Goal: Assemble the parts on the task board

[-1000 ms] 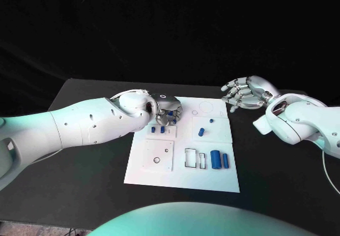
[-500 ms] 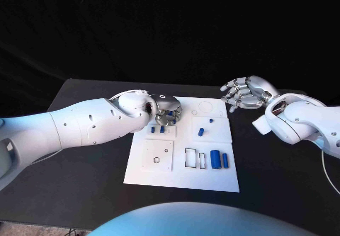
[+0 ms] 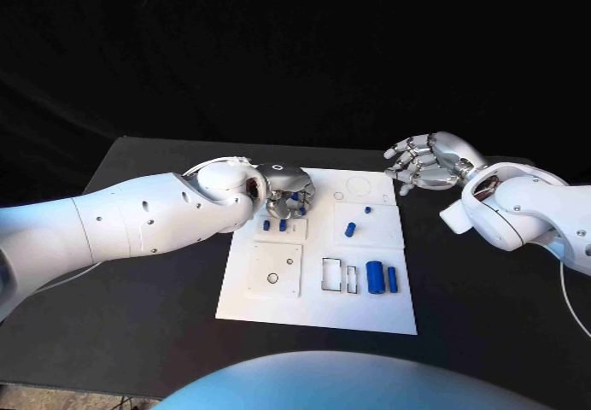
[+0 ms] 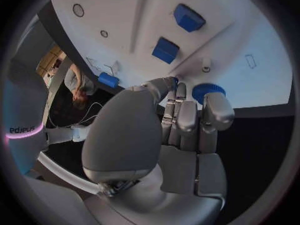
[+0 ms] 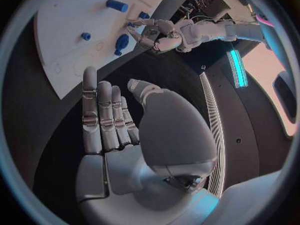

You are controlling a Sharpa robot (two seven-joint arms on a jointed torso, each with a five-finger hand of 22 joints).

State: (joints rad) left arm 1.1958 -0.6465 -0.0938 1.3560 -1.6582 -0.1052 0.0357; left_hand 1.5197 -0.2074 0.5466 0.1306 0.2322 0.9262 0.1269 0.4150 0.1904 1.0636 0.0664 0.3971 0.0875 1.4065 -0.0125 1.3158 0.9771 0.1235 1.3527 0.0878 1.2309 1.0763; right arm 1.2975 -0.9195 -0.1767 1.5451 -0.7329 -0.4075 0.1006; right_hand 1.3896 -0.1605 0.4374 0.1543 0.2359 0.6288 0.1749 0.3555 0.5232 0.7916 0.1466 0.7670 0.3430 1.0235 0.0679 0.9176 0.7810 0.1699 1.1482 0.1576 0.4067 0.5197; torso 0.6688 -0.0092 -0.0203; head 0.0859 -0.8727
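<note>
Upright, blue part [image 4: 209,91] in left robot hand [image 3: 286,190]

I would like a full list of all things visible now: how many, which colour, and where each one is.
task board: one, white, middle of the table.
table: one, black, under the board.
cylinders lying flat: two, blue, side by side near the board's right edge.
small blocks: two, blue, just below the left hand.
small parts: two, blue, right of the board's centre.
round knurled part: one, blue, on the board by the left hand.
left hand: silver, over the board's upper left.
right hand: silver, empty, beyond the board's upper right corner.
</note>
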